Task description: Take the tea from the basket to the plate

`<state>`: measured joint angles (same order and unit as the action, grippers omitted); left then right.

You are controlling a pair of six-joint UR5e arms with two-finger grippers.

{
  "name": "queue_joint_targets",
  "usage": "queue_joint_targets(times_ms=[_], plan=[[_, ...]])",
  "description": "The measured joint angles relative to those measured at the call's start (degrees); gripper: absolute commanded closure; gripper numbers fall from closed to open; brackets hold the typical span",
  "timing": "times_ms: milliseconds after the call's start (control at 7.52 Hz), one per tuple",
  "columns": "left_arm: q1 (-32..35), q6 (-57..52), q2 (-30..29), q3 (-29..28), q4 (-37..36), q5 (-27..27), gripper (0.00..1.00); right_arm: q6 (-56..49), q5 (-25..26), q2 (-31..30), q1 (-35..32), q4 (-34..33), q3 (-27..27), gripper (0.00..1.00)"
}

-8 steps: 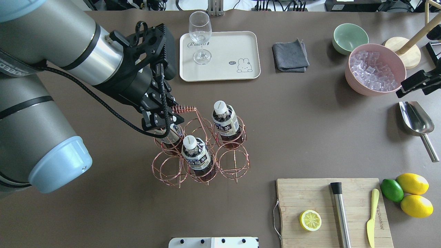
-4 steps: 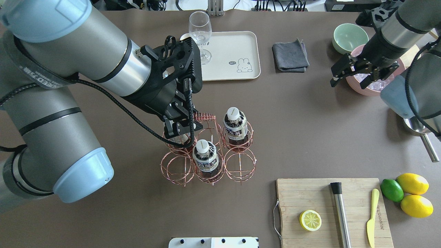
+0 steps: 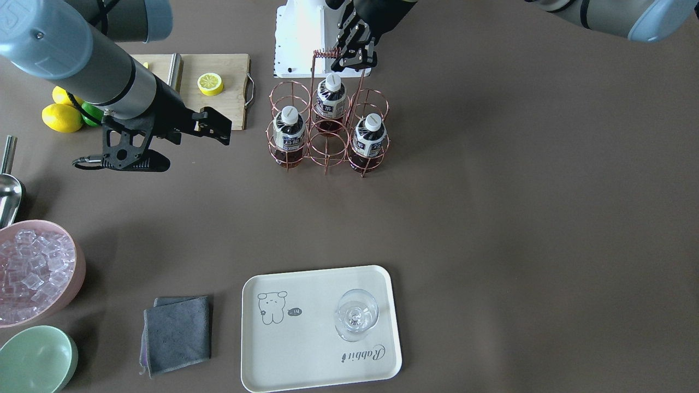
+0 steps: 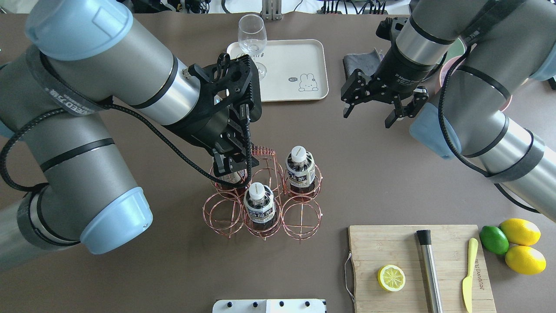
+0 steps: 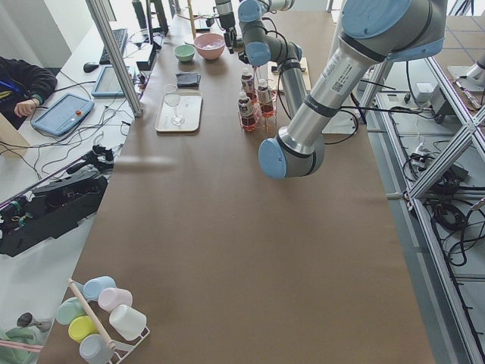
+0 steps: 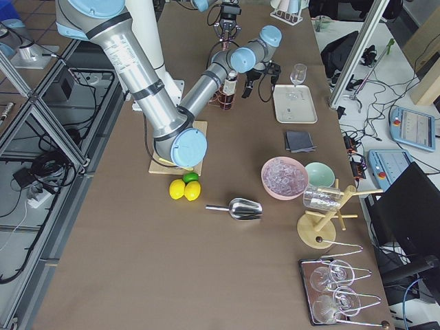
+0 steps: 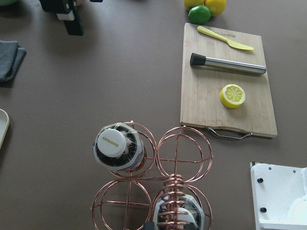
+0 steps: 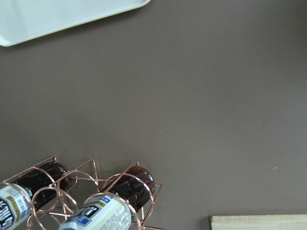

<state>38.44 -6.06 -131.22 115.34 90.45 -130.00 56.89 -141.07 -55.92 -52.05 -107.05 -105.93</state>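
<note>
The copper wire basket stands mid-table and holds three tea bottles: one at the far right cell, one in the near middle cell, and one mostly hidden under my left gripper in the overhead view. My left gripper is shut on the left end of the basket's coiled handle. My right gripper is open and empty, hanging above bare table right of the cream plate. A stemmed glass stands on the plate.
A wooden cutting board with a lemon half, a steel muddler and a yellow knife lies front right, with lemons and a lime beside it. A grey cloth, a pink ice bowl and a green bowl lie beyond the plate.
My left gripper moved right with the handle; the tilted basket shifted right and now stands upright. My right arm swung in from the right edge to the middle, gripper open.
</note>
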Motion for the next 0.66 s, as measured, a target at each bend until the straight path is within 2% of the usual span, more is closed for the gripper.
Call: queue_joint_targets(times_ms=[665], plan=[[-0.07, 0.04, 0.12, -1.72, 1.59, -0.03, 1.0, 2.81, -8.9, 7.45, 3.25, -0.75, 6.8, 0.12]])
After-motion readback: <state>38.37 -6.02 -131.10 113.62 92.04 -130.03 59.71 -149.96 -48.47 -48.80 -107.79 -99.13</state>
